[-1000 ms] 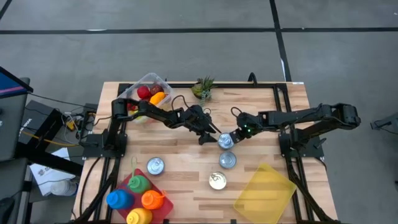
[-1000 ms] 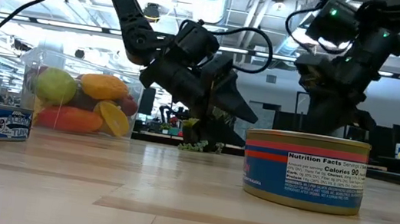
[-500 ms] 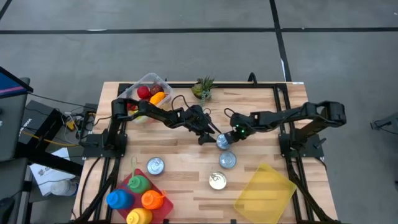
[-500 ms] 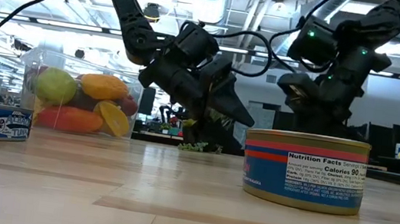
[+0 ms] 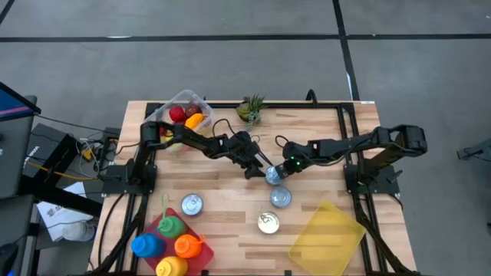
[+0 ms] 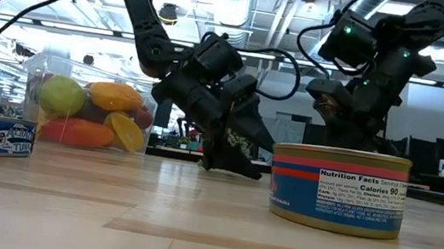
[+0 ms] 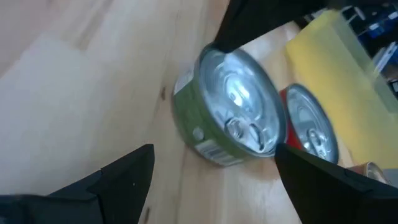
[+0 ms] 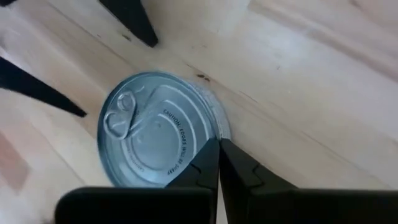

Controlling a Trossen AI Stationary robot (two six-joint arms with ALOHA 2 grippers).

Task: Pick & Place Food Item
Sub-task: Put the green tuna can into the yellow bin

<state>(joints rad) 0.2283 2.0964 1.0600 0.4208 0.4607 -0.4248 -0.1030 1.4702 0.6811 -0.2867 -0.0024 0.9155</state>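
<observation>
A green-labelled can point(image 5: 274, 177) with a silver pull-tab lid point(image 7: 239, 106) stands upright on its base at the middle of the wooden table. My left gripper point(image 5: 259, 166) comes at it from the table's left, slanting down. It is open, and its two fingers point(image 7: 124, 177) stand short of the can without touching it. My right gripper point(image 5: 283, 169) reaches in from the table's right, shut, its tips at the can's lid point(image 8: 149, 143). In the low view a gold-lidded can point(image 6: 338, 190) hides the green can. My right gripper sets its shut fingertips point(image 8: 211, 155) on the can's lid at its rim point(image 8: 219, 127), on the side toward the table's right. The fingers slant steeply down from the right. The can stands upright on the table.
Nearer the front stand the red-labelled can point(image 5: 281, 197), a gold-lidded can point(image 5: 268, 222) and another can point(image 5: 192, 204). A yellow container point(image 5: 326, 234) lies front right, and a red tray of bottles point(image 5: 173, 244) front left. At the back are a clear tub of fruit point(image 5: 182, 115) and a small plant point(image 5: 250, 107).
My right gripper has gone toward the table's left and down, onto the green can's lid. My left gripper has tipped its fingers lower toward the table beside the can. The can has slid a little toward the table's left.
</observation>
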